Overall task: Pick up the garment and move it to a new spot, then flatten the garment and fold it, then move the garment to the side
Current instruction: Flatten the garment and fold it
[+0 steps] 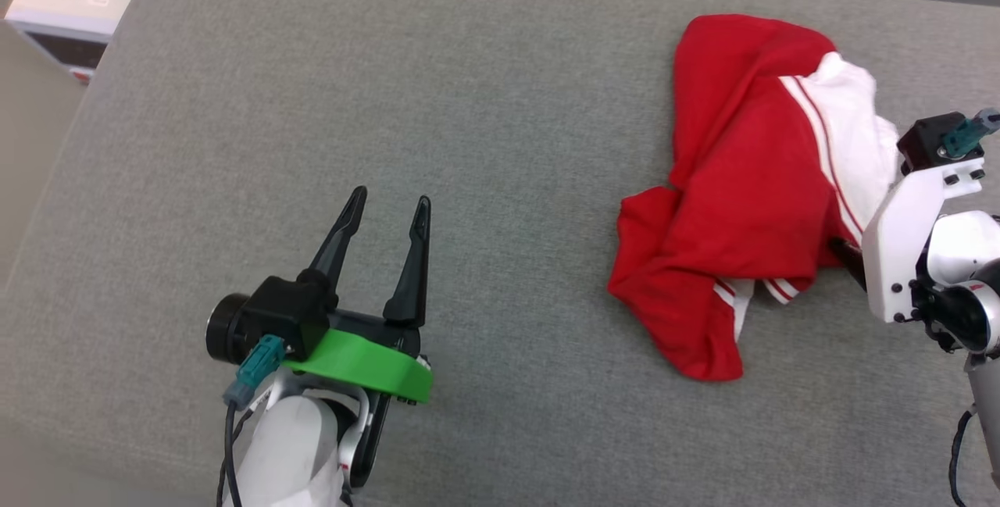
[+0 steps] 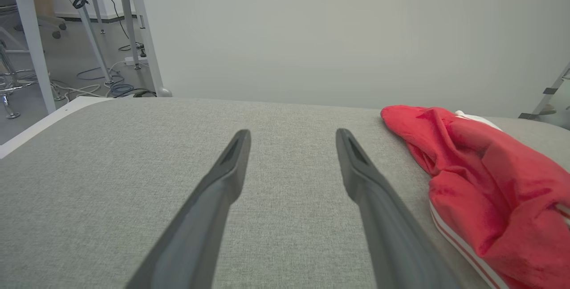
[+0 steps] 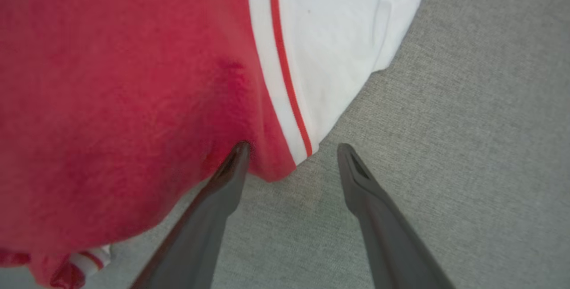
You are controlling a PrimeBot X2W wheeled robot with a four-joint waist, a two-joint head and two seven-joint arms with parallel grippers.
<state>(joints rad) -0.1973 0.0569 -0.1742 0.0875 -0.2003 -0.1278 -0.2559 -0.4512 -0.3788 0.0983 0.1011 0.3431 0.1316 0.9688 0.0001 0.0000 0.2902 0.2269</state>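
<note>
crumpled garment (image 1: 750,179) on grey cushion (image 1: 469,101), both jaws spread, right perhaps touching it

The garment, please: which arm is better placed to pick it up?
Right, I'd say: the right gripper, open, sits at the edge of the garment; the left gripper, open, is over the grey surface, apart from it.

The right gripper (image 3: 294,147) holds its fingers spread, one tip against the edge of the red-and-white garment (image 3: 111,102) bunched ahead, the other over bare grey cushion (image 3: 467,146).
</note>
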